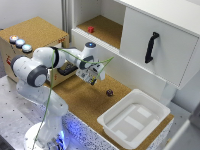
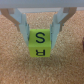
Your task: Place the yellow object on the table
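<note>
Fingers [image 2: 22, 24] clamp the yellow object [image 2: 39, 42] at frame centre, held between them above the table [image 2: 15, 65].

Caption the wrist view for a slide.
Tool holding a yellow lettered cube just above the cork table.

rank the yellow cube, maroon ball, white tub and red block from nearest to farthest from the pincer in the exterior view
1. Yellow lettered cube: between the fingers of the pincer, as the wrist view shows.
2. Dark maroon ball: on the cork table, just toward the exterior view's right.
3. White tub and red block: too close to call; tub lower right, block up on the cabinet shelf.
</note>
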`<state>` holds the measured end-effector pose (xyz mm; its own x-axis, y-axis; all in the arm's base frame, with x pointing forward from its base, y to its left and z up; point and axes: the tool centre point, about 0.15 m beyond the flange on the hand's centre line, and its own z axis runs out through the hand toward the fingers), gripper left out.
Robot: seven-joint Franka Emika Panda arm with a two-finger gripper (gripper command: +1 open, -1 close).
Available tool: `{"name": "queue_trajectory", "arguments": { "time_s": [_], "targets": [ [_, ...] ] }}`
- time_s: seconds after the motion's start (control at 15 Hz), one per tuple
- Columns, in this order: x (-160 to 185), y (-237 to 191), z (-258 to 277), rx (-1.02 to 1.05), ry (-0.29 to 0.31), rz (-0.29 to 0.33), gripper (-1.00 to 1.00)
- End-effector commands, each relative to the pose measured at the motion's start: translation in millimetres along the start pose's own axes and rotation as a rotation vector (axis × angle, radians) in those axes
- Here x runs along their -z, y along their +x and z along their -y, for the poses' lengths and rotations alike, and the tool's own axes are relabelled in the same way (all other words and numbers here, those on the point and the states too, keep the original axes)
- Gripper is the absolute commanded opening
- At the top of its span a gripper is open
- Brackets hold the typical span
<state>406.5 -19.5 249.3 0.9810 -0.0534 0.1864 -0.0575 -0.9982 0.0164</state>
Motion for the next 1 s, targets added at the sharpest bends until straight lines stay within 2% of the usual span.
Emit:
{"name": "queue_trajectory", "arguments": {
  "time_s": [0.0, 0.47, 0.53, 0.67, 0.93],
  "targets": [
    [-37.7, 32.2, -13.0, -0.008, -0.004, 0.037, -1.0],
    [-36.5, 25.1, -21.0, -0.039, -0.007, 0.079, -1.0],
    [-35.0, 22.9, -20.6, -0.043, -0.006, 0.092, 1.0],
    [-19.1, 17.2, -18.9, -0.059, -0.021, 0.073, 1.0],
    [20.9, 12.9, -10.4, -0.058, 0.017, 0.024, 1.0]
  ]
}}
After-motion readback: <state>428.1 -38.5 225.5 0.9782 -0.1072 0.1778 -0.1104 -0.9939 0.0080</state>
